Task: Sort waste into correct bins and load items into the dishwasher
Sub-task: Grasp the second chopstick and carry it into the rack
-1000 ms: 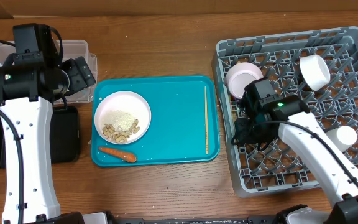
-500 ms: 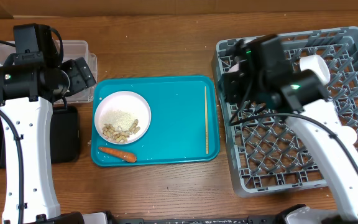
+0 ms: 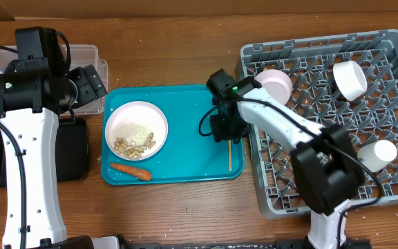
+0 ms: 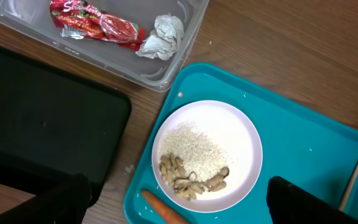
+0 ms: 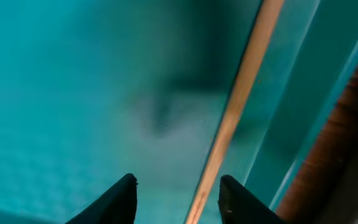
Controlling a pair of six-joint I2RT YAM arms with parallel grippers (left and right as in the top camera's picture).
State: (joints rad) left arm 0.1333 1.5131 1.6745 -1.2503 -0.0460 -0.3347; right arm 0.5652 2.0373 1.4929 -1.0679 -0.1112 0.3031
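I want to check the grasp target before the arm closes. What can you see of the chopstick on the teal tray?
The chopstick is a thin, straight, pale wooden stick, plain and unbroken as far as it shows. It lies flat on the teal tray, close to the right rim and roughly parallel to it. In the overhead view the right arm hides its upper part. The right gripper hangs low over it with jaws open, one on either side; neither seems to touch it.

Right gripper is hanging over the chopstick, which is lying along the teal tray right edge.
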